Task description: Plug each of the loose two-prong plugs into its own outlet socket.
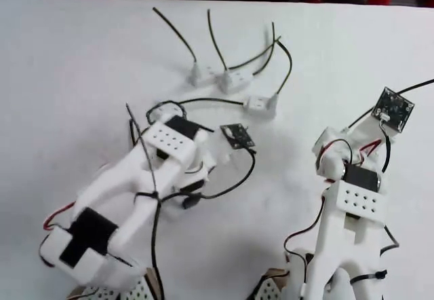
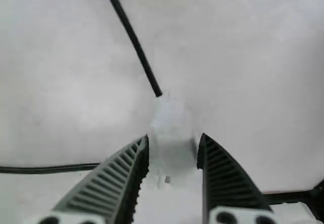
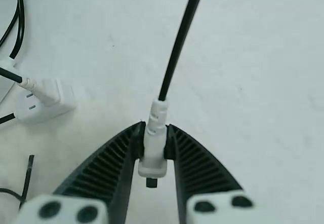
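Plugs sit in both pincers. Nearest, the right plug [image 3: 152, 164] is clamped between the ribbed fingers of the right pincer [image 3: 154, 129], close to the surface [image 3: 263, 57]. Whether it touches the surface I cannot tell. Its long axis runs in line with the fingers: the cord end points away from the wrist, and the dark prong end points back toward it.

I judge that to be the main hazard. With the prongs facing the arm, a push at any socket would arrive cord-first, so the plug needs turning or regripping, and it could slip or drop in the process. The stiff cord may also lever it askew in so narrow a hold.

The left plug [image 2: 171, 120] lies the same way, cord end away, between the fingers of the left pincer [image 2: 173, 139], which appear closed against its sides. Its prong end is too blurred to read.

Farther off, the outlet sockets [image 1: 234, 79] sit grouped toward the far middle of the surface, beyond both arms. Their cords cross one another, which could snag a carried plug.
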